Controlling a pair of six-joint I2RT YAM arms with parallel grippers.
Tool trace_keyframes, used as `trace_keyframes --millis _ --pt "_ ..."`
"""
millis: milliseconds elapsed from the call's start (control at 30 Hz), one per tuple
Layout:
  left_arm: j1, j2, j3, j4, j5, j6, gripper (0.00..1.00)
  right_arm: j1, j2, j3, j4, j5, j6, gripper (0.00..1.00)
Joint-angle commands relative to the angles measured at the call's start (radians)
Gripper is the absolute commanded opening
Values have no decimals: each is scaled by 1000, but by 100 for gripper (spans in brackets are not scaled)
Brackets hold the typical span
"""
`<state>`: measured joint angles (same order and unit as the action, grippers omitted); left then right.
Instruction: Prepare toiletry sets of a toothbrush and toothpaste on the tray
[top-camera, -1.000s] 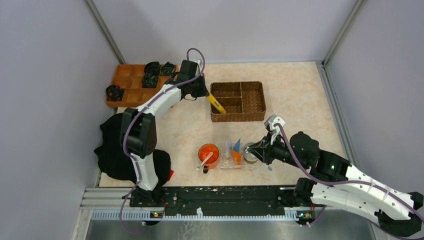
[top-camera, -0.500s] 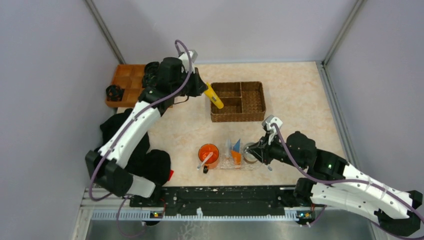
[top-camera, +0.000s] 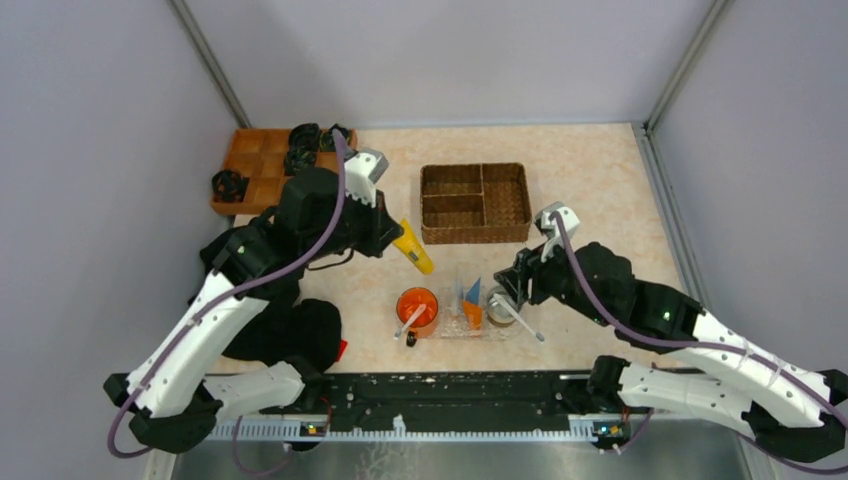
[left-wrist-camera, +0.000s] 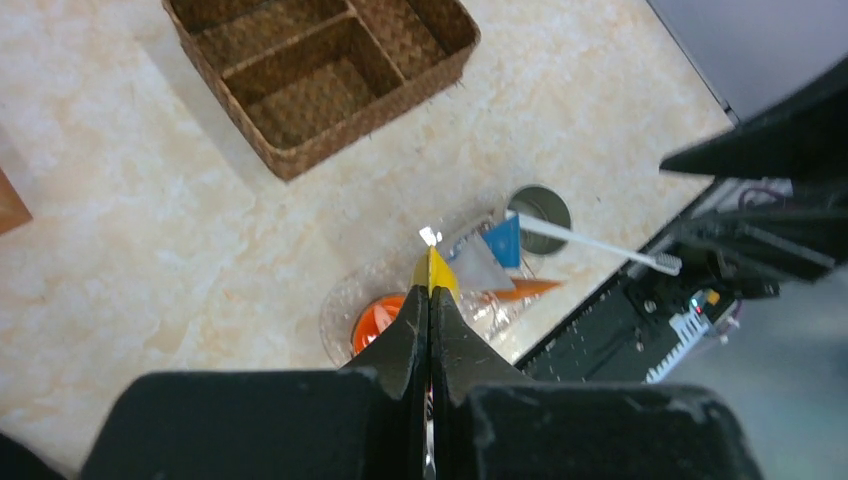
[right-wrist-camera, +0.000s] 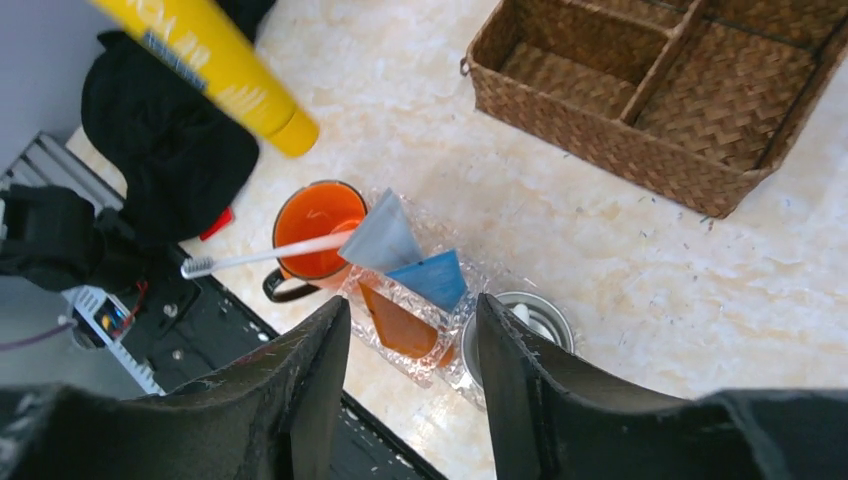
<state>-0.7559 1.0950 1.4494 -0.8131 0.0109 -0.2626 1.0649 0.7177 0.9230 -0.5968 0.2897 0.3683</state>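
While the left tool clenches a yellow wedge-shaped toothpaste tube near frame centre (just up from the orange mug), the right tool, released, hovers over the clear bumpy plastic tray with a blue tube and an orange tube.

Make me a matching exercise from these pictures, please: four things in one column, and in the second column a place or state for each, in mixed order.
Things:
1. yellow tube
2. blue tube
3. wicker basket
4. orange mug

Places or states:
A. holds a white toothbrush
B. gripped in the left hand
C. every compartment empty
D. on the clear tray

Pairs: 1-B, 2-D, 3-C, 4-A.
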Motion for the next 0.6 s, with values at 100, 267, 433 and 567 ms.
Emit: trace_keyframes --millis 100,267,433,567 --pt "-52 -149 -145 -10 147 -17 0 10 26 107 -44 100 26 51" --pt "-92 -183 -217 56 228 -3 0 10 46 106 -46 95 40 51" --pt "-138 -181 -268 85 238 2 0 10 41 92 -47 99 49 51" --pt "-204 -154 -298 113 152 3 0 10 40 80 -40 98 54 51"
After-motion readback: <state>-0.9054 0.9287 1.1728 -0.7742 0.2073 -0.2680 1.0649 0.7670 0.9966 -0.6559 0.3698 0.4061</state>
